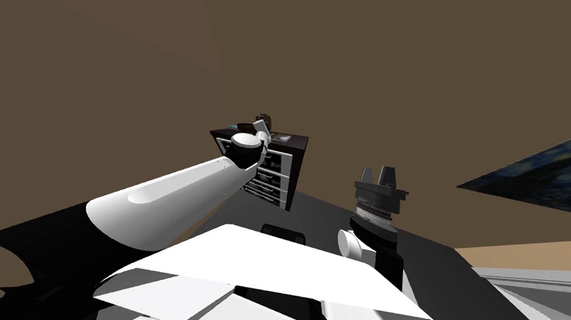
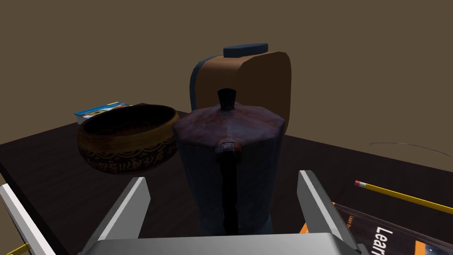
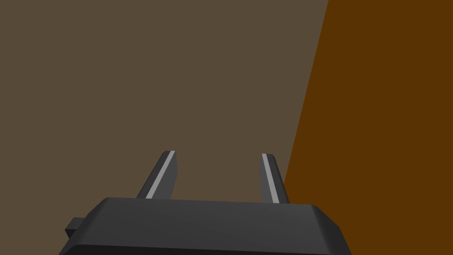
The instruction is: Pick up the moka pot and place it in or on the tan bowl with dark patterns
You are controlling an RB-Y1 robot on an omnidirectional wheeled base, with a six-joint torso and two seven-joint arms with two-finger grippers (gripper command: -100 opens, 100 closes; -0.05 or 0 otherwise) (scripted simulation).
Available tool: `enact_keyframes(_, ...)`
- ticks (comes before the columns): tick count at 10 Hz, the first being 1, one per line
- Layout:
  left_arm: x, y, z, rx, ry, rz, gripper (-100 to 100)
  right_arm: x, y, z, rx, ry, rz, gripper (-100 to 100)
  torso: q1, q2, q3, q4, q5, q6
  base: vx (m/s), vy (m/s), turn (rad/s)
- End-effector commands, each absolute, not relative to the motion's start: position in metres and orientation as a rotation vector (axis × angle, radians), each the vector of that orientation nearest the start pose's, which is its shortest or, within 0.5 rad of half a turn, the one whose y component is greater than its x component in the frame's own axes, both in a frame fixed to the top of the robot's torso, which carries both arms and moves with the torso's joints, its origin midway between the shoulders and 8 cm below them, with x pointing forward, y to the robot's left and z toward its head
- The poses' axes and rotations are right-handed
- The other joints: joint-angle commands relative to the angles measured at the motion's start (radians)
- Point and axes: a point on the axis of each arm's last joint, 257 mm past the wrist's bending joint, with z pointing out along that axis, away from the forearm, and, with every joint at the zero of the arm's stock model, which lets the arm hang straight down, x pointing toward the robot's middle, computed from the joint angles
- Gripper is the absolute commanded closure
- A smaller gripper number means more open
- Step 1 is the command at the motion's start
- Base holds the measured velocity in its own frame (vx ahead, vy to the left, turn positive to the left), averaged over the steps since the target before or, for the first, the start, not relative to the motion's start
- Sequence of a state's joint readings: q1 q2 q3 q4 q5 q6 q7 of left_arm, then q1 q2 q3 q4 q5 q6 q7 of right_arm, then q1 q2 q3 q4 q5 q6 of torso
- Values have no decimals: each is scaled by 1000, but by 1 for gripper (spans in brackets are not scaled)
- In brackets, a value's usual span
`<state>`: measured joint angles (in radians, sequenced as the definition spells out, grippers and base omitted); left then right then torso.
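The left gripper (image 2: 223, 177) was the nearer one by far. The left arm reached out ahead to the top of a dark drawer unit (image 1: 274, 170).

The moka pot (image 2: 230, 146) stood upright on the dark tabletop (image 2: 48, 177), straight ahead of the left gripper and centred on the gap between its fingers (image 2: 132, 203). These were spread wide, one on each side of the pot's lower body, with a clear gap at either side, and neither touched it. The gripper's own body hid the pot's foot. It could not be told whether the pot was already within the fingers' reach or just past their tips.

The pot's long axis ran straight up, with the knob on top. Its handle, a dark strip dropping from the lid's hinge, faced the gripper squarely, so the spout probably pointed away. Closing from there would likely pinch the faceted sides, across the line of the handle. At most a short push forward seemed needed first.

The bowl (image 2: 126, 139) sat just beside the pot, on the side away from the pencil (image 2: 398, 195) and the book (image 2: 389, 234). Its rim was near the level of the pot's shoulder, and whether the two touched could not be told. The carry would probably be a lift and a short sideways shift over that rim. A brown case (image 2: 261, 79) with blue trim stood close behind the pot, so pushing too far forward risked a bump.

The right gripper (image 1: 377, 174) was held up near the chest, well apart from the pot, spread and holding nothing.
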<state>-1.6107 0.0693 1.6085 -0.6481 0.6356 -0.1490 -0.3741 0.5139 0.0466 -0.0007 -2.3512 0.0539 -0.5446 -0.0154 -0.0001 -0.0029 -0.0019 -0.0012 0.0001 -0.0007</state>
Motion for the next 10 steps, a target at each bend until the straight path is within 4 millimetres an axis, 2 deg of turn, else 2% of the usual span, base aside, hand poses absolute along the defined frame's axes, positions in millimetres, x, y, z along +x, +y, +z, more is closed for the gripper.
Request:
enact_keyframes(1,751,350,121,-1859,-452,-2020,100,320,-275,59,578,530,1295,0,0,0,0,0,0,0,0,0,0)
enact_keyframes(5,751,349,121,-1861,-452,-2020,100,320,-275,59,578,530,1295,0,1,2,2,1,0,0,0,0,0)
enact_keyframes(6,751,349,121,-1861,-452,-2020,0,320,-275,59,578,530,1295,0,1,2,2,1,0,0,0,0,0)
enact_keyframes(7,750,340,115,-1865,-450,-2019,100,320,-275,59,578,530,1295,0,1,2,2,1,0,0,-28,16,38)
enact_keyframes(9,749,328,108,-1873,-447,-2017,100,320,-275,59,578,530,1295,0,1,8,2,-3,2,-1,-39,27,23)
enact_keyframes(10,747,334,117,-1856,-449,-2029,100,320,-275,59,578,530,1295,0,1,11,2,-6,4,-2,-16,9,-3)
